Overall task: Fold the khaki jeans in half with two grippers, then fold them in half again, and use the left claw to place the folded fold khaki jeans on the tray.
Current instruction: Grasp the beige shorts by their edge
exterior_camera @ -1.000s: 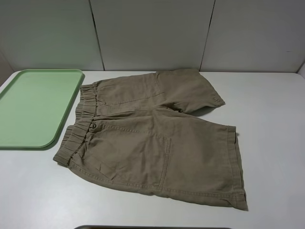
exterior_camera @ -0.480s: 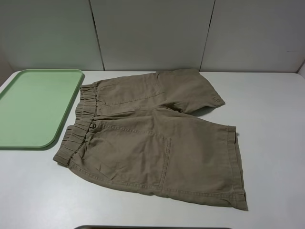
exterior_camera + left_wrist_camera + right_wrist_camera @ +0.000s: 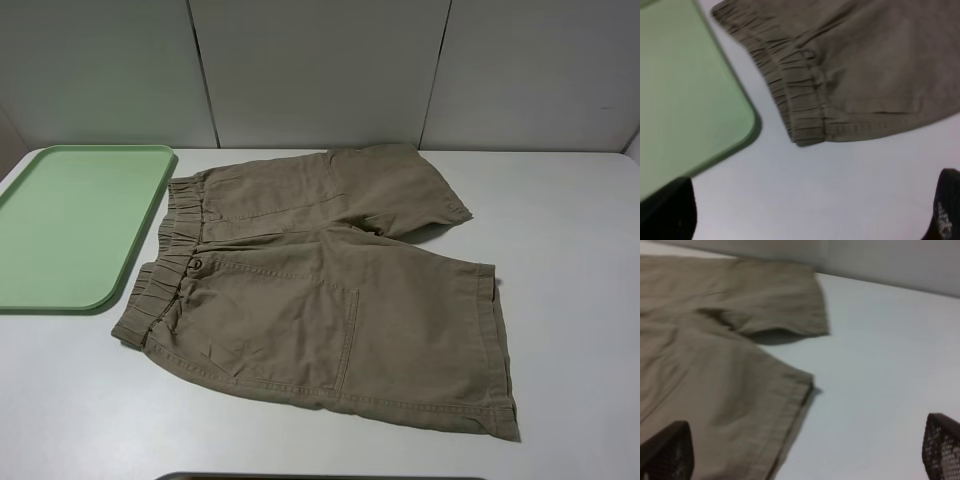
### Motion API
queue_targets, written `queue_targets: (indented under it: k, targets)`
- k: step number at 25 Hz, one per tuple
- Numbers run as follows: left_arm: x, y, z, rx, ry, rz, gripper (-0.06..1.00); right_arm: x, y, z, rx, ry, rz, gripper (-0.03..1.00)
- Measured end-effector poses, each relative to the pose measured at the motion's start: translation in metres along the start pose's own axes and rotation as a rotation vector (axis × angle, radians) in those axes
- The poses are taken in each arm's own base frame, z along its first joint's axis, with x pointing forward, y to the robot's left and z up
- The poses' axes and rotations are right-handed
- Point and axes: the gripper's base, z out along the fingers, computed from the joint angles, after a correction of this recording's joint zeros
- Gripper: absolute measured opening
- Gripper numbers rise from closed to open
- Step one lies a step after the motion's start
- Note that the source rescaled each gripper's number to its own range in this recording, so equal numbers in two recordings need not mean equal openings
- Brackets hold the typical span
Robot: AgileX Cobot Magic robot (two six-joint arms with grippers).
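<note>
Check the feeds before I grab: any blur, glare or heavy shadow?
Exterior high: sharp, evenly lit, no glare; only a soft shadow under the far leg of the shorts. Left wrist: soft focus, waistband pleats and tray edge smeared, left end effector fingers just dark blobs. Right wrist: also soft, hems fuzzy, mesh on the right end effector fingers faintly visible.

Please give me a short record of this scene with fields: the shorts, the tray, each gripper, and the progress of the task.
khaki jeans: spread flat on the white table, unfolded, waistband toward the tray
tray: light green, nothing on it, left of the waistband
left gripper: open, holds nothing, over bare table near a waistband corner
right gripper: open, holds nothing, near the leg hems
progress: no fold made yet
</note>
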Motion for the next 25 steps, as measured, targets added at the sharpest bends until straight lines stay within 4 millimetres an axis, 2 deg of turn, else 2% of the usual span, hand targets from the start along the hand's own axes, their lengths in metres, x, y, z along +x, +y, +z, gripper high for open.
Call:
queue_targets:
  k: [5,12,18,23,25]
  targets:
    - [0.003,0.004,0.003,0.111,0.038,0.247,0.98,0.001,0.002,0.002,-0.118,0.058,-0.131,1.00]
    - [-0.012,0.011,0.027,0.176,0.239,0.563,0.98,-0.004,0.004,0.026,-0.313,0.265,-0.351,1.00]
    - [-0.027,0.014,0.050,0.131,0.365,0.795,0.98,-0.013,-0.001,0.055,-0.289,0.381,-0.521,1.00]
    - [-0.037,0.009,0.064,0.120,0.368,0.910,0.98,-0.020,-0.001,0.082,-0.259,0.421,-0.632,1.00]
    - [-0.034,0.006,0.072,0.123,0.375,0.954,0.98,-0.016,0.002,0.094,-0.271,0.432,-0.672,1.00]
